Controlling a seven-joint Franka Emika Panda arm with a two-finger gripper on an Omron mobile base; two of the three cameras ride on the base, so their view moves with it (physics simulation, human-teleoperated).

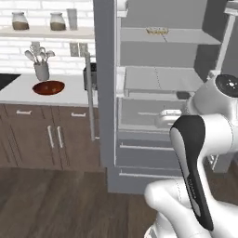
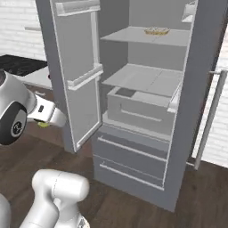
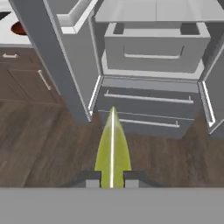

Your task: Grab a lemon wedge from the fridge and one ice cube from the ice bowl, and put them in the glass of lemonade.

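The end effector (image 3: pixel 112 178) pinched the lemon wedge (image 3: pixel 112 148) above the wooden floor (image 3: pixel 39 144), facing the fridge (image 3: pixel 148 65) with both doors open. The ice bowl (image 1: pixel 48 87) sat on the surface (image 1: pixel 18 90) beside a utensil cup (image 1: pixel 41 69), beyond the fridge's left door (image 1: pixel 104 83).

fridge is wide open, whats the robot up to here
The gripper is shut on a lemon wedge, held out in front of the open fridge above the wood floor. The wedge also peeks out under the arm in the right base view. The ice bowl sits on the counter to the fridge's left, beside a utensil cup. No ice has been picked up yet.
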